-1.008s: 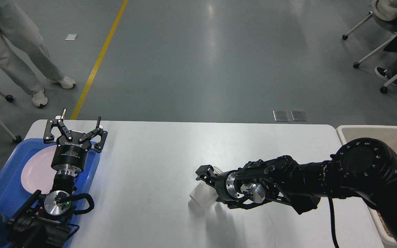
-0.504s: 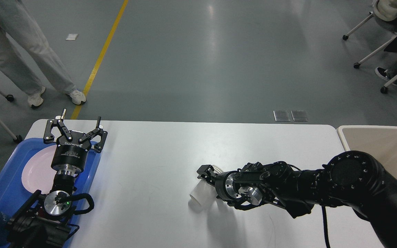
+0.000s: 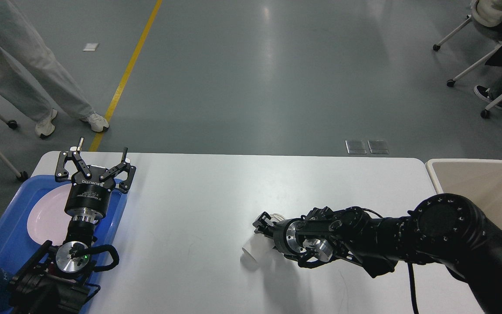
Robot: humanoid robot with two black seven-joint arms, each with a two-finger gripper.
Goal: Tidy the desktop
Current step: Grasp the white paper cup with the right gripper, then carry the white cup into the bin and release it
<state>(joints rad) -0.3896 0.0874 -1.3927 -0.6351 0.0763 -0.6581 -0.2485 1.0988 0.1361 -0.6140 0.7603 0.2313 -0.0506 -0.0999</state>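
Right gripper: my right gripper (image 3: 263, 223) is low over the middle of the large white rounded-corner desktop (image 3: 198, 205), at the small translucent white plastic cup (image 3: 255, 248) lying on its side; seen end-on and dark, so I cannot tell how wide its fingers stand or whether they have the cup.
Left gripper: my left gripper (image 3: 95, 162) is spread wide and holds nothing, raised over the far end of the blue plastic tray (image 3: 5, 231) at the left edge.
Risk, roll: the cup looks light and round, so I judge a sideways nudge could send it rolling toward the near edge.
Risk, crush: thin walls (my guess from the see-through look) may buckle if squeezed hard.
Risk, slip: a shallow hold near the rim could let it drop in a carry.
Around: a pale pink round plate (image 3: 46, 213) lies in the tray; a beige rectangular bin (image 3: 477, 174) stands off the right end.
In the way: nothing lies between cup and bin except my own right arm.
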